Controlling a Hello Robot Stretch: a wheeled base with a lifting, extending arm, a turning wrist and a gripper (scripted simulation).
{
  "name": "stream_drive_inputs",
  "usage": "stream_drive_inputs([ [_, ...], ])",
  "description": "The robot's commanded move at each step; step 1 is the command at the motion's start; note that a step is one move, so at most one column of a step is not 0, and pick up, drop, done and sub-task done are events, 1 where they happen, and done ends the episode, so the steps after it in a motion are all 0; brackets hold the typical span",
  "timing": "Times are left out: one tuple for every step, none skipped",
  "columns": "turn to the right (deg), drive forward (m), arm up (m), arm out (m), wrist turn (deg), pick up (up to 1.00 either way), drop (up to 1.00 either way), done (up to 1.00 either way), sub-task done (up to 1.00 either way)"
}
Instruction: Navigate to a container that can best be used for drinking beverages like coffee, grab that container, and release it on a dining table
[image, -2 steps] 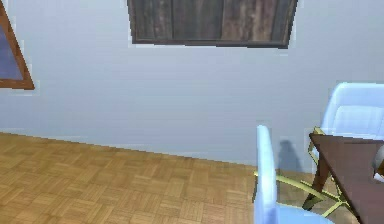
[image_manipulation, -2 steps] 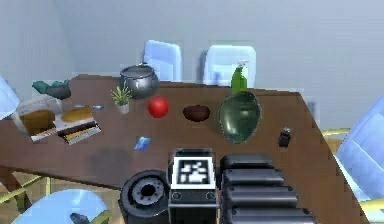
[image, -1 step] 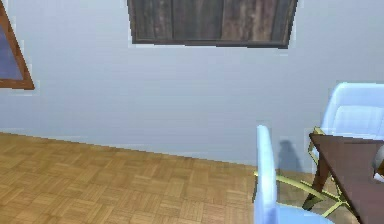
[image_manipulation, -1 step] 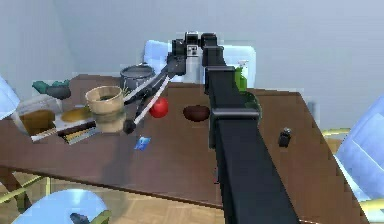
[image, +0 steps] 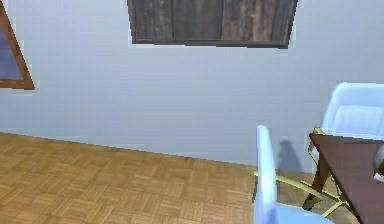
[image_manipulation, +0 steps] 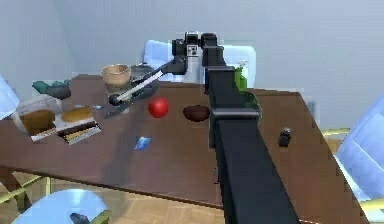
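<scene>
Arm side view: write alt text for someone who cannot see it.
The robot's dark arm reaches across a brown dining table, its gripper near a tan cup. A red apple and a dark bowl sit on the table.

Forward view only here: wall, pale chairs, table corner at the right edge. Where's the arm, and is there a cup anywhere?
Observer: In the arm side view the arm extends out over a dark wooden table, with the hand angled toward the view's left.
Operator: Cup near it? Is it holding anything?
Observer: A tan cup-like container stands on the table right by the fingers. I can't tell whether they touch it or whether the hand holds anything.
</scene>
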Motion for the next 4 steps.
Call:
stream_drive_inputs([
  [0.0,0.00,0.00,0.00,45.0,0.00,0.00,0.00,0.00],
  [0.0,0.00,0.00,0.00,15.0,0.00,0.00,0.00,0.00],
  [0.0,0.00,-0.32,0.00,0.0,0.00,0.00,0.00,0.00],
  [0.0,0.00,0.00,0.00,0.0,0.00,1.00,0.00,0.00],
])
